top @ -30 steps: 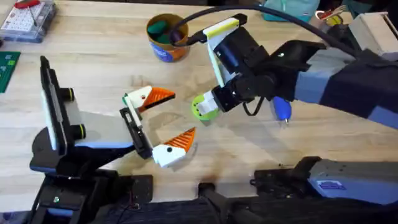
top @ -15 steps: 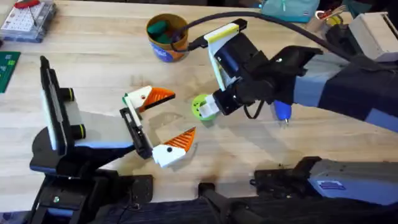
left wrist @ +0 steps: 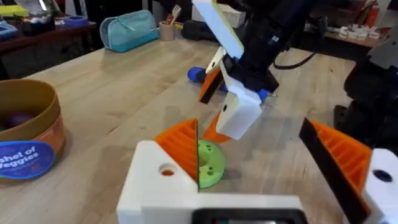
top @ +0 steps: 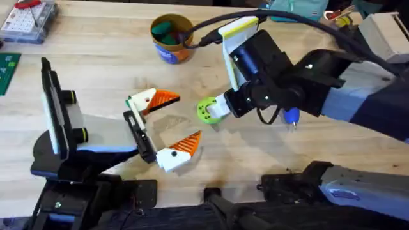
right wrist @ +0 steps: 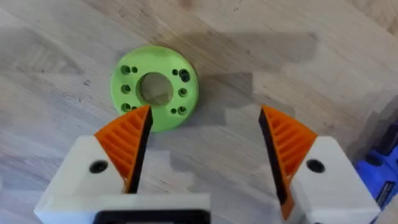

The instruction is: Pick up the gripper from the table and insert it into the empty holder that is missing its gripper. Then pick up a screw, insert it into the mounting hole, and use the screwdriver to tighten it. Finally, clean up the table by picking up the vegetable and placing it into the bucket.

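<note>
A green round disc (right wrist: 155,89) with a centre bore and several small holes lies flat on the wooden table. My right gripper (right wrist: 205,149) hovers over it, open, with one orange pad overlapping the disc's edge and nothing between the fingers. From overhead, the right gripper (top: 216,114) sits just right of the disc (top: 206,110). My left gripper (top: 169,124) rests open to the disc's left. The blue screwdriver (top: 291,116) lies partly under the right arm. The bucket (top: 171,37) stands at the back with green and purple vegetables inside. The holder and the screw are out of view.
A clear parts box (top: 25,19) sits at the back left corner, with a green board (top: 7,70) below it. A teal pouch (left wrist: 127,28) and clutter line the back right edge. Bare wood lies between the bucket and the left gripper.
My right gripper has drawn back a little to the right, uncovering more of the green disc. The disc and the left arm have not moved.
</note>
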